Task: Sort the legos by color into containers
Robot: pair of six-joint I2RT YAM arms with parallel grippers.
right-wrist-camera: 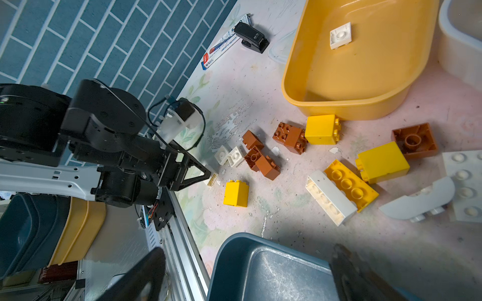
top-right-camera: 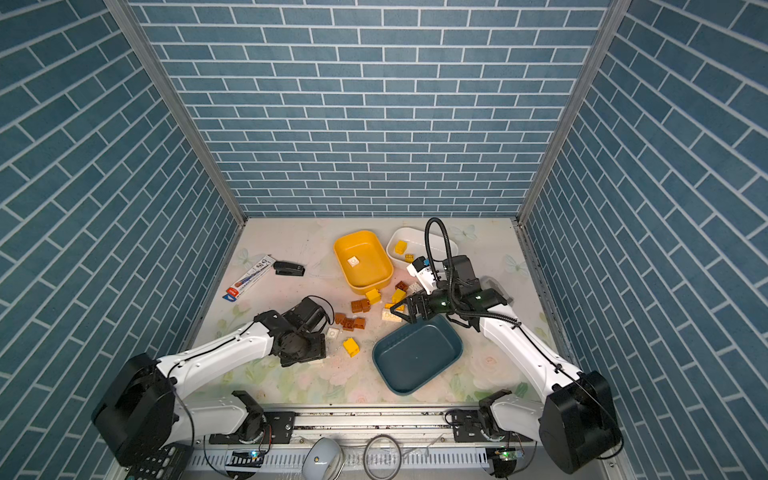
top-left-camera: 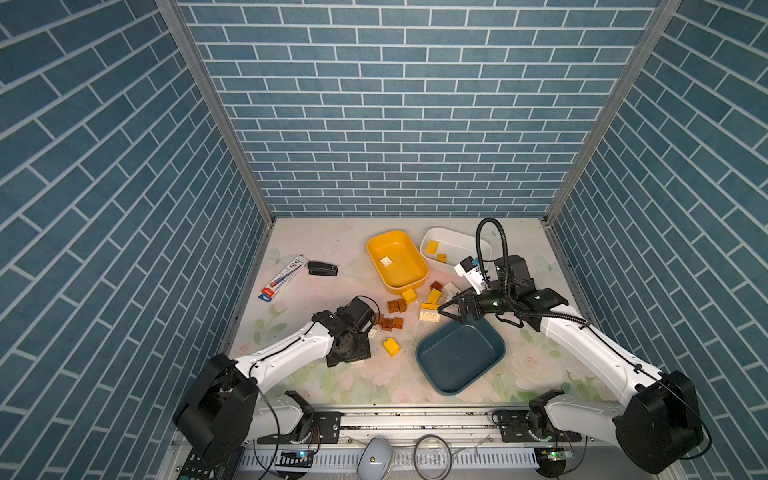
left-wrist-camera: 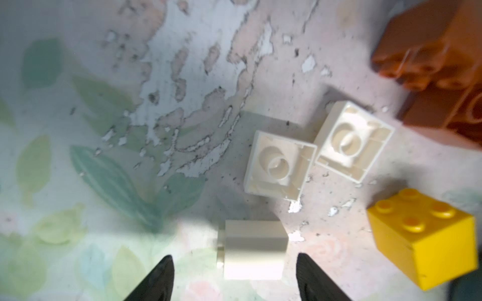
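The left gripper (left-wrist-camera: 234, 256) points down at the tabletop (left-wrist-camera: 130, 104) left of its middle. Its jaws are parted, and a white brick (left-wrist-camera: 253, 250) lies on its side between the two fingers (left-wrist-camera: 159, 281). A gap shows on either side, so nothing is gripped. Just beyond lie two upturned white bricks (left-wrist-camera: 279, 169), a yellow brick (left-wrist-camera: 422, 239) and brown bricks (left-wrist-camera: 430, 60). The right gripper (top-left-camera: 452, 315) hangs wide open and empty over the far rim of the teal tub (top-left-camera: 461, 353), which sits toward the front edge, right of the middle. The yellow tub (top-left-camera: 405, 274), holding one white piece (top-left-camera: 385, 260), and the white tub (top-left-camera: 457, 239), holding two yellow pieces (top-left-camera: 432, 246), stand near the far edge.
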